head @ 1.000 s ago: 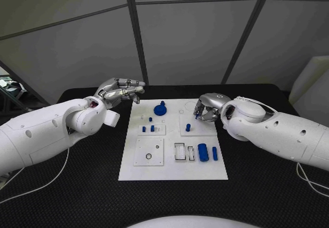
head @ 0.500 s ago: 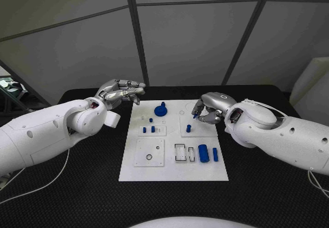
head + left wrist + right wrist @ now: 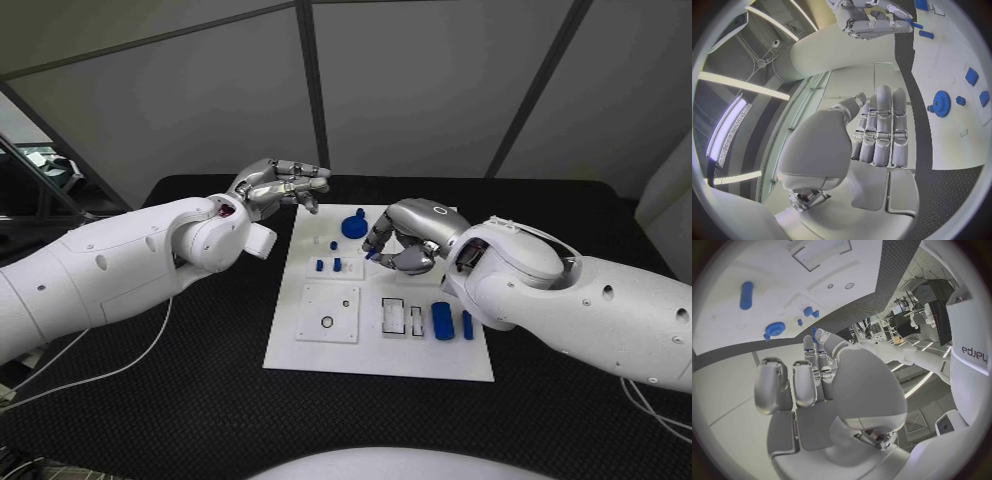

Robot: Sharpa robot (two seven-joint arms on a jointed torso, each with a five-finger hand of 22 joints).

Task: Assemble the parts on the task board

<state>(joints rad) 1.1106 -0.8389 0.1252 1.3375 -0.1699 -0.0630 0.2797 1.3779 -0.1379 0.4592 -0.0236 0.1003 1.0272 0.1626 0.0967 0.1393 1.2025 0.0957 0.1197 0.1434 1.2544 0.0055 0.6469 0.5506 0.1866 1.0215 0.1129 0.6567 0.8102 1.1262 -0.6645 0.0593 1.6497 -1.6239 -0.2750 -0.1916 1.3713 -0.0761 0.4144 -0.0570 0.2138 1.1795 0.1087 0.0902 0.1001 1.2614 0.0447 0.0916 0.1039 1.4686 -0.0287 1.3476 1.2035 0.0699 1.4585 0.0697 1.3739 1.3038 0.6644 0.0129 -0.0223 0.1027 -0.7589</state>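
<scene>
My right hand [image 3: 401,240] hangs over the far middle of the task board [image 3: 378,362], pinching a small blue peg [image 3: 372,241] at its fingertips; in the right wrist view the same peg [image 3: 814,333] stands out past my fingers, its long axis running on from them toward the board. I judge the peg points downward and a little left, toward the small blue parts [image 3: 327,265] standing in the board's left-middle block, which lie just near and left of my fingertips. The blue gear [image 3: 355,226] sits just far and left of the peg, close by. My right hand is plainly the nearer one for this seating.

My left hand [image 3: 281,187] hovers off the board's far-left corner, above the worktop [image 3: 173,400], fingers held out nearly straight together and holding nothing that I can see.

The larger blue cylinder [image 3: 441,321] and the slim one [image 3: 466,324] lie near and right, their long axes running far to near.
</scene>
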